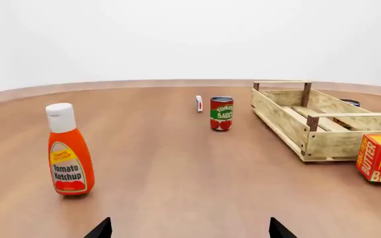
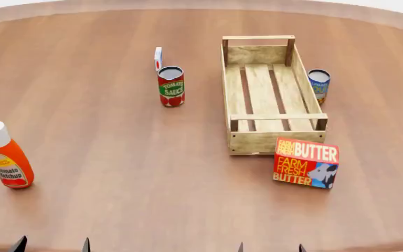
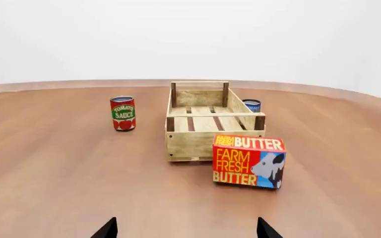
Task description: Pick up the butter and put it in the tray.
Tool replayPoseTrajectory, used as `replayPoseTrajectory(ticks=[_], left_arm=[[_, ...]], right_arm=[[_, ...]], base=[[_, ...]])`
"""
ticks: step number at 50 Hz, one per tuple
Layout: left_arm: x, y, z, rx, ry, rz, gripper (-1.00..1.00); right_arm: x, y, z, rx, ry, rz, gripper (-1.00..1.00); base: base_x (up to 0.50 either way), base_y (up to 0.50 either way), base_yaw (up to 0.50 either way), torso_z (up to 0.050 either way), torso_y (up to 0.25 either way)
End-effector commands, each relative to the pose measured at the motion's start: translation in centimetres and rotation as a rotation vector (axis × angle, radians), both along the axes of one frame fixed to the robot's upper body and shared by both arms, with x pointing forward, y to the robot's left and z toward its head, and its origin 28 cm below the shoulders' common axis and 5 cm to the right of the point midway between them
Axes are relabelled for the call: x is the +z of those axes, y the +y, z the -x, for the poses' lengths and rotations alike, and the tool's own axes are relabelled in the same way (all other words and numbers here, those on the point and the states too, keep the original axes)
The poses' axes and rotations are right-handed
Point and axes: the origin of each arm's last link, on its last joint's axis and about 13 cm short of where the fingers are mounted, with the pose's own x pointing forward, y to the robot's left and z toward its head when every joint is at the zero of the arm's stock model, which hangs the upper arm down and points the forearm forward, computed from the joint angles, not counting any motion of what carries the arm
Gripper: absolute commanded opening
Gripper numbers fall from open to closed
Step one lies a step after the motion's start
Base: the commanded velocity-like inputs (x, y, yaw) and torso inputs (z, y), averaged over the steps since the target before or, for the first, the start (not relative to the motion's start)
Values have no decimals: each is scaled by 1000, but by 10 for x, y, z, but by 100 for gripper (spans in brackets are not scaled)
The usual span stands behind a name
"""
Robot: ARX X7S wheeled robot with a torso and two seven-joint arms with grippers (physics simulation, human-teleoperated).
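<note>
Tabletop [image 2: 117, 173]: ketchup [image 2: 8, 157], sauce can [image 2: 171, 86].

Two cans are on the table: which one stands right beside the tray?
The blue-labelled can, standing against the tray's right side wall. The red tomato sauce can stands apart on the tray's left.

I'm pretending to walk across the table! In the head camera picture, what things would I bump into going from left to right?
ketchup bottle → small white carton → tomato sauce can → tray → butter

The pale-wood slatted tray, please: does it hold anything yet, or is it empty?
Empty: the pale-wood slatted tray shows only bare slats, and the red-orange butter carton stands outside its near end.
</note>
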Motion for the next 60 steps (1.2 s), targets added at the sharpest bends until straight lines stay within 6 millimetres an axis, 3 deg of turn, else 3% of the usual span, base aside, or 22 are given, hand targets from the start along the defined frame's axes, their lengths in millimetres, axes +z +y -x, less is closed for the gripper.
replayPoseTrajectory(ticks=[1, 4, 5, 6, 7, 17, 47, 60], left_arm=[[-2, 1, -1, 0, 0, 0, 100], [0, 1, 2, 6, 0, 2, 100], [5, -33, 28, 6, -14, -8, 100], [11, -49, 43, 8, -11, -8, 100], [11, -50, 44, 10, -7, -8, 100], [5, -50, 37, 15, 3, -11, 100], [16, -46, 42, 14, -27, -26, 100], [20, -46, 39, 24, -32, -32, 100]], right_arm=[[0, 0, 0, 0, 0, 0, 100], [0, 0, 1, 2, 0, -2, 100], [0, 0, 1, 1, -1, -1, 100], [-1, -1, 2, -1, -2, -1, 100], [-1, -1, 2, 1, 0, -1, 100], [-1, 0, 6, 11, 7, 1, 100], [6, 8, 4, 23, 32, 1, 100], [11, 8, 1, 30, 36, 35, 100]], base=[[0, 0, 0, 0, 0], [0, 0, 0, 0, 0], [0, 0, 0, 0, 0], [0, 0, 0, 0, 0], [0, 0, 0, 0, 0], [0, 0, 0, 0, 0], [15, -500, 0, 0, 0], [199, -10, 0, 0, 0]])
